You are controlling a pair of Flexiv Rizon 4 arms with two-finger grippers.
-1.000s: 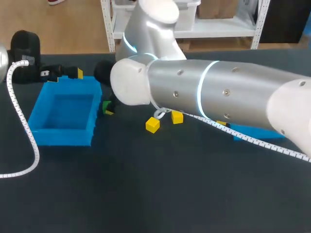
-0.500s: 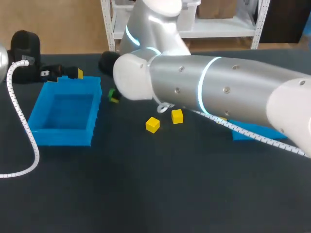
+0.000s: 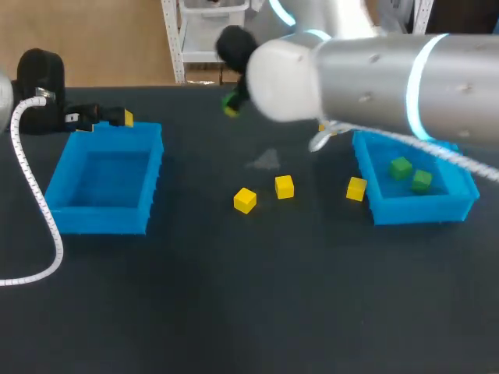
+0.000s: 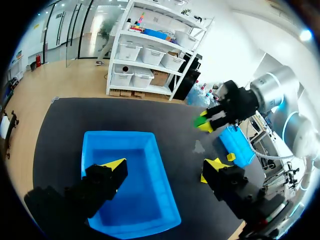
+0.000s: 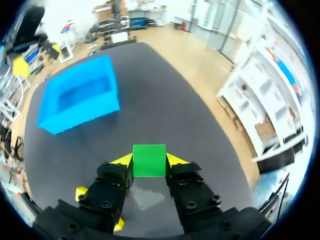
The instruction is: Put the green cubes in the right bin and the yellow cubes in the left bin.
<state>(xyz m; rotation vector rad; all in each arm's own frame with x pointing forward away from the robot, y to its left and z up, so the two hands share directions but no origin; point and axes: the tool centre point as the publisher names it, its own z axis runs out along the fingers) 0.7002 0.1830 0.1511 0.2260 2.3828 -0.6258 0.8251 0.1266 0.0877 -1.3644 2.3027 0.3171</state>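
The right tool [image 5: 149, 172] was clamped on a green cube [image 5: 149, 160]; it was best opened only with the right bin [image 3: 413, 210] directly beneath it.

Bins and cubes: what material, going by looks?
The left bin and right bin: likely rigid plastic, matte blue, thin straight walls, uniform colour. The green cube: flat matte face, sharp edges; painted wood, foam or plastic, can't tell. The yellow cubes: same look.

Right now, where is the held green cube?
The green cube is clamped in the right end effector, up near the table's far edge.
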